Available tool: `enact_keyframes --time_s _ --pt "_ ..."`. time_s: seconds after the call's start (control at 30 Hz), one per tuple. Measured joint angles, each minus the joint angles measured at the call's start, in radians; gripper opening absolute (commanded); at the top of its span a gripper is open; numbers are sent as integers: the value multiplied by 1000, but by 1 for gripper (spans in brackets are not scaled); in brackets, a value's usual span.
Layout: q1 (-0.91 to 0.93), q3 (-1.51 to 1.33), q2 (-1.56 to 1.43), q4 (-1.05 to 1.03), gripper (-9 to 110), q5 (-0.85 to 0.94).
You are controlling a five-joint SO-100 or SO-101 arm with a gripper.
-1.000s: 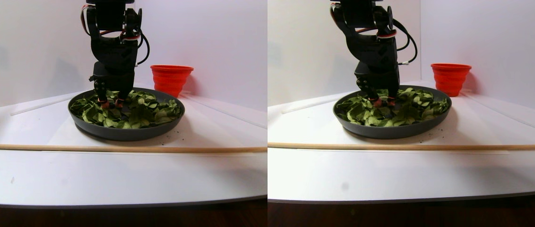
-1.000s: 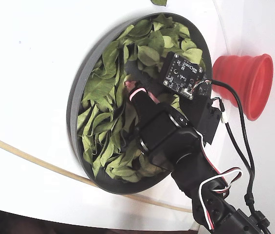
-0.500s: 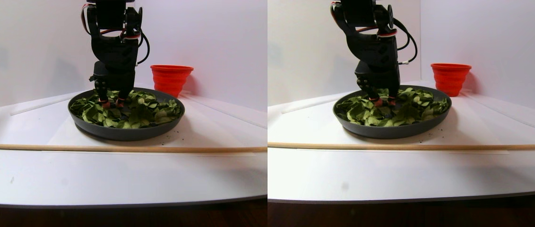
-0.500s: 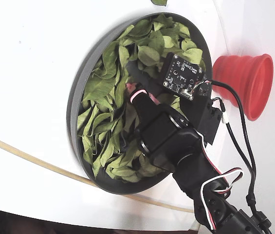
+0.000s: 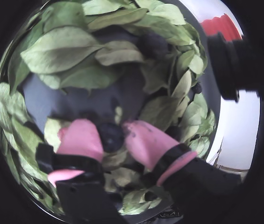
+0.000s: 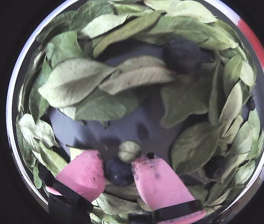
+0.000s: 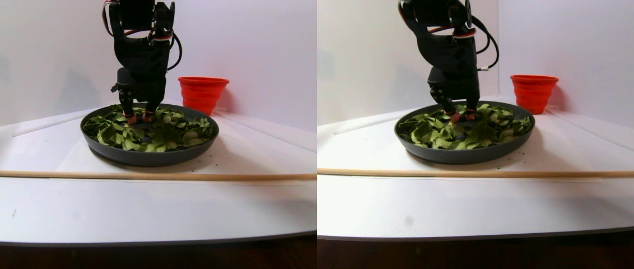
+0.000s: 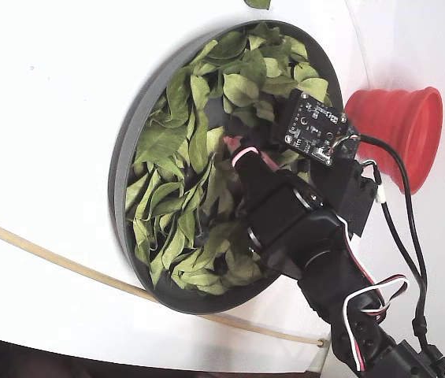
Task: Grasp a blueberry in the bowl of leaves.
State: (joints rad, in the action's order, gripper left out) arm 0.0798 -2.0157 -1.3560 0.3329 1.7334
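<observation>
The dark-grey bowl (image 6: 139,125) holds many green leaves (image 6: 75,79) around a bare middle. My gripper (image 6: 119,169), with pink fingertips (image 6: 82,173), is down in the bowl. Its jaws stand on either side of a dark blueberry (image 6: 119,171) and touch it on both sides. In the other wrist view the same blueberry (image 5: 110,134) sits between the pink fingers of the gripper (image 5: 110,133). A second blueberry (image 6: 183,55) lies among the leaves at the far side. The stereo pair shows the gripper (image 7: 139,119) low over the leaves (image 7: 166,134) in the bowl (image 7: 149,157). The fixed view shows the bowl (image 8: 120,173).
A red ribbed cup (image 7: 203,92) stands behind the bowl to the right, and shows in the fixed view (image 8: 399,130). A thin wooden stick (image 7: 126,175) lies across the white table in front of the bowl. Another dark berry (image 6: 214,165) lies at the bowl's right side.
</observation>
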Motion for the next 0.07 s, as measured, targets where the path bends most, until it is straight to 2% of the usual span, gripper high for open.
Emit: enact_keyframes --time_s 0.07 --pt "2 0 -14 0 10 5"
